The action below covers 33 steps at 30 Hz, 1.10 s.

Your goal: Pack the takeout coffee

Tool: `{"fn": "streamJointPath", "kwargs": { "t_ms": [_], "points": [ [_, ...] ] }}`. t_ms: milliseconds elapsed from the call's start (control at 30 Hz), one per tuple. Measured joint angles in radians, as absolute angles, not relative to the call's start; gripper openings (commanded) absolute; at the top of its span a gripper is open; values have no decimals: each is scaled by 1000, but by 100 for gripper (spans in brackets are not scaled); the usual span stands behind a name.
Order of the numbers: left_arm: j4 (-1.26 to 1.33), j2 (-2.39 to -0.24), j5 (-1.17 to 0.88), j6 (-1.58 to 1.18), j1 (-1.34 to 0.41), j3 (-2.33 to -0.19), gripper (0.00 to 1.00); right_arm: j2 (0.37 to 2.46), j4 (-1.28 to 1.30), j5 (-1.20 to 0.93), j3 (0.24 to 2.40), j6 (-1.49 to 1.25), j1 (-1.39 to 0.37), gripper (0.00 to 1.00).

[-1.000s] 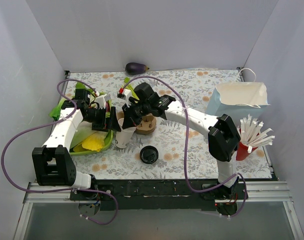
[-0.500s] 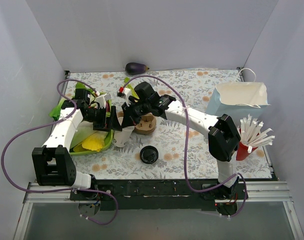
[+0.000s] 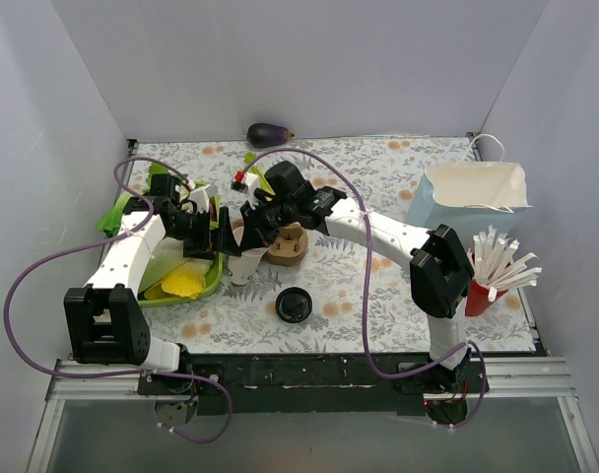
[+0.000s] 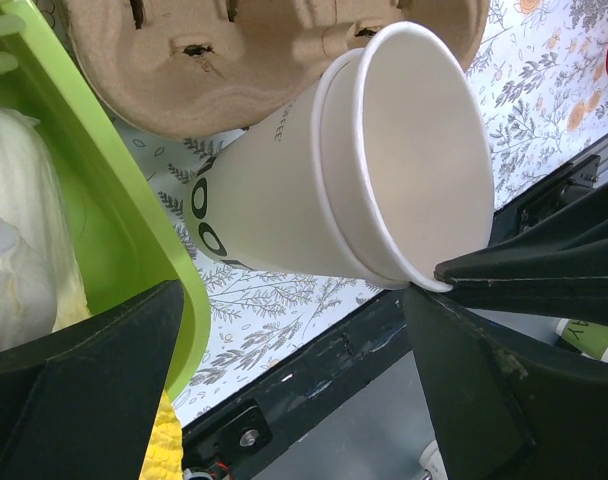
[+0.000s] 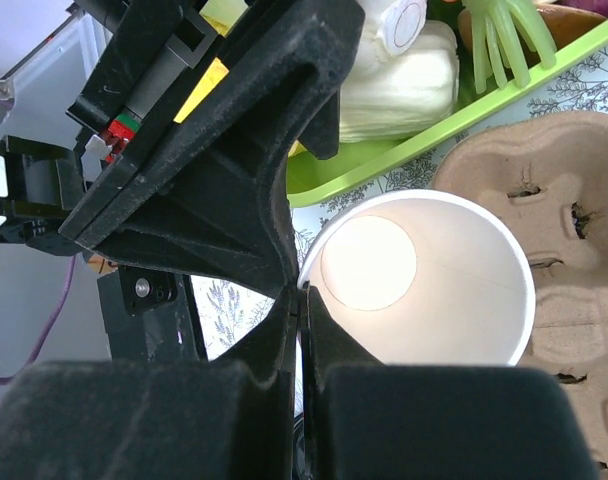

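A lidless white paper cup (image 3: 242, 266) with dark print is tilted beside the brown cardboard cup carrier (image 3: 288, 244). My right gripper (image 3: 252, 230) is shut on the cup's rim; the right wrist view shows the fingers (image 5: 302, 300) pinching the near edge of the cup (image 5: 434, 290). My left gripper (image 3: 221, 239) is open, and in the left wrist view (image 4: 304, 285) its right finger touches the rim of the cup (image 4: 314, 190). A loose black round lid (image 3: 293, 304) lies on the table in front. No lidded takeout coffee is in view.
A green tray (image 3: 209, 281) with food items lies under the left arm. A pale blue paper bag (image 3: 474, 197) stands at the right, with a red cup of straws (image 3: 492, 281) near it. An eggplant (image 3: 268, 133) lies at the back wall.
The cup in my right gripper has stayed in nearly the same place. My left gripper has stayed close beside it.
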<state>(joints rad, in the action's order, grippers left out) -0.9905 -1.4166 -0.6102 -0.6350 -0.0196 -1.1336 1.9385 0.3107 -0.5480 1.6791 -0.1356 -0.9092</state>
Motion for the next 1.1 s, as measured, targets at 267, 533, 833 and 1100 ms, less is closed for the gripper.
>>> {"fn": "streamJointPath", "kwargs": {
  "t_ms": [267,533,833,1100],
  "points": [
    [-968,-1411,-528,-642,-23,-1097,91,1938,301,-547,1665,-136,-907,1],
    [-959,-1411,-483,-628,-28,-1096,92,1921,296,-537,1665,-112,-905,1],
    [-1024,-1378,-480,-675,-20,-1216,95,1868,267,-537,1645,-109,-904,1],
    [-1017,-1378,-556,-767,-10,-1221,95,1863,263,-537,1631,-117,-896,1]
  ]
}}
